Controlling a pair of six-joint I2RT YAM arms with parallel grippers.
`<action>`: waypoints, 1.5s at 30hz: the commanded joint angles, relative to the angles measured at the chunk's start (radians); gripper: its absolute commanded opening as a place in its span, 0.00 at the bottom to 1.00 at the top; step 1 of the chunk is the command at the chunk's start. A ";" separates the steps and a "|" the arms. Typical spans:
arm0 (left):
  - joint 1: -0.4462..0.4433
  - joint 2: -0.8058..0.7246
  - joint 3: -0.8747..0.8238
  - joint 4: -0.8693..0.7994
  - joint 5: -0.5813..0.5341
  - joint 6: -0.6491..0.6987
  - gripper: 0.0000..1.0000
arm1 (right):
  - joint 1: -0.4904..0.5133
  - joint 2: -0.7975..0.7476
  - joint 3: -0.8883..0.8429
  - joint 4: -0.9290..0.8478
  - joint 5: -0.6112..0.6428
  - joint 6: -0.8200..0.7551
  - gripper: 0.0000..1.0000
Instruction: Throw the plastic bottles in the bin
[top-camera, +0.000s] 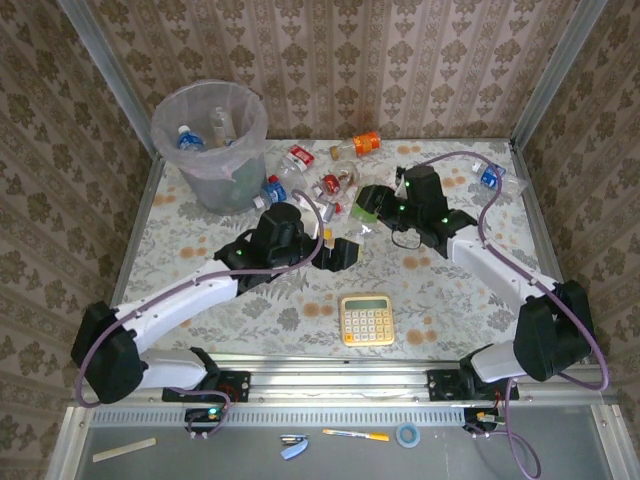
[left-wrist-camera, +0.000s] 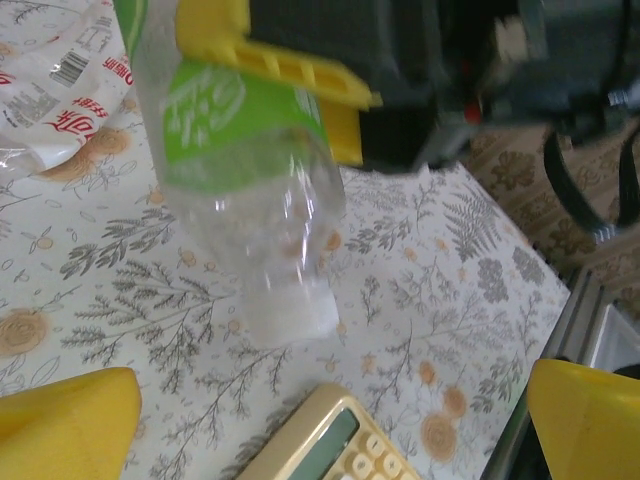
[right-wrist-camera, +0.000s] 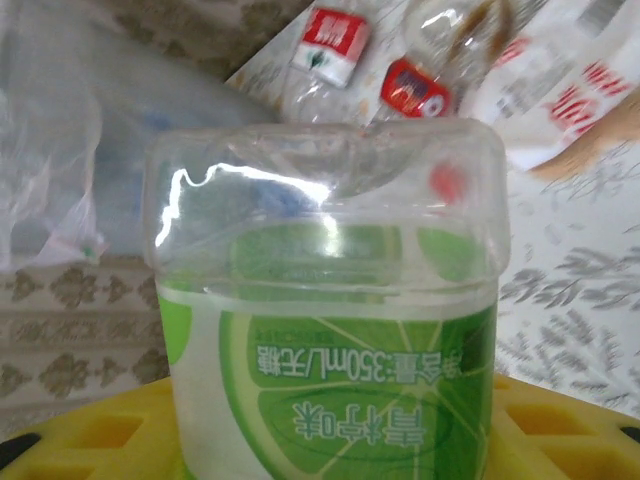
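Bottle in grip, overhead view: my right hand (top-camera: 362, 207) is clamping a green-labelled bottle (top-camera: 341, 210) near the middle of the tabletop (top-camera: 200, 270). It is well apart from the bin (top-camera: 210, 140), which is standing at the far left corner and holding binned bottles (top-camera: 190, 136). My left hand (top-camera: 338, 252) is hovering just beside the gripped bottle, on its near side. Loose bottles (top-camera: 330, 183) are lying between the bin and my right hand. A calculator (top-camera: 367, 320) is lying near the front edge.

Left wrist view: my fingers (left-wrist-camera: 60, 425) are standing wide apart, gripping nothing. The green-labelled bottle is hanging cap down ahead of them, with a yellow finger of my right hand pressing on its label. The cap is not touching the tabletop.

Right wrist view: the bottle is sitting base outward between my yellow fingers (right-wrist-camera: 90, 430). Red-labelled bottles (right-wrist-camera: 415, 85) are lying beyond it, and the bin's bag is showing at the left.
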 joint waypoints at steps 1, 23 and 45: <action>0.013 0.025 0.036 0.085 0.044 -0.054 0.98 | 0.026 -0.029 -0.027 0.035 -0.027 0.025 0.59; 0.063 0.078 -0.020 0.168 0.083 -0.107 0.63 | 0.140 -0.039 -0.001 0.040 -0.055 0.047 0.59; 0.185 -0.103 -0.099 0.153 0.098 -0.054 0.45 | 0.146 -0.088 0.044 -0.066 -0.020 -0.075 1.00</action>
